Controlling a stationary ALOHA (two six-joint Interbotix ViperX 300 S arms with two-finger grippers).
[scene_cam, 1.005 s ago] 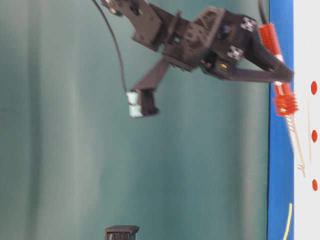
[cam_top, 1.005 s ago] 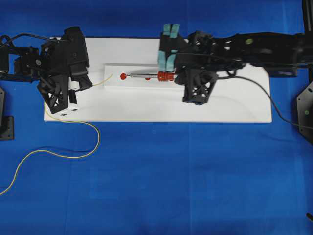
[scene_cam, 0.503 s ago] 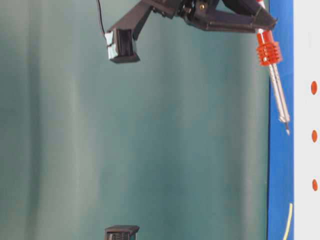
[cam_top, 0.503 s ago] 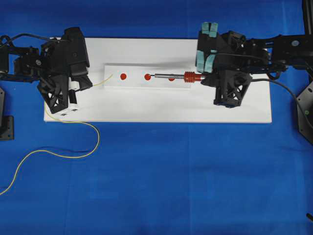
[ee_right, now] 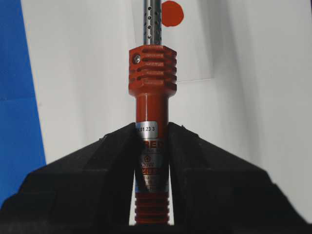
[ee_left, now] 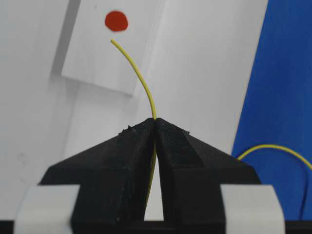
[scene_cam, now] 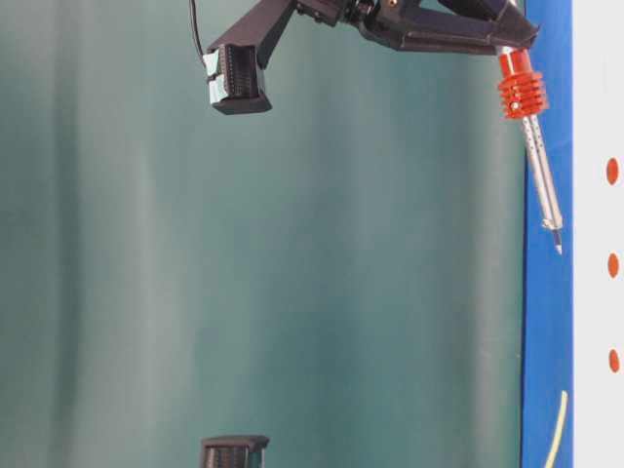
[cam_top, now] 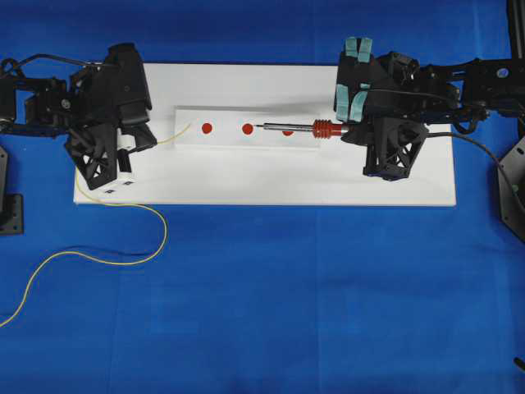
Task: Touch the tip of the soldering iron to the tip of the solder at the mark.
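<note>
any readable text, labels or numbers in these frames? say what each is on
"01.23.3": white label band on the soldering iron handle, just above the right gripper; a leading character may be hidden.
"RED": partial print on the silver band below it, cut off by the jaws.
Finer print lower on that band: too small to read.
Small black marks on the white board near the left gripper: unreadable.

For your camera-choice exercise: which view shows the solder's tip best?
The left wrist view: the solder rises from the shut left gripper, its tip just below a red dot. Overhead it is tiny; table-level shows a short piece; right wrist, nothing.
</note>
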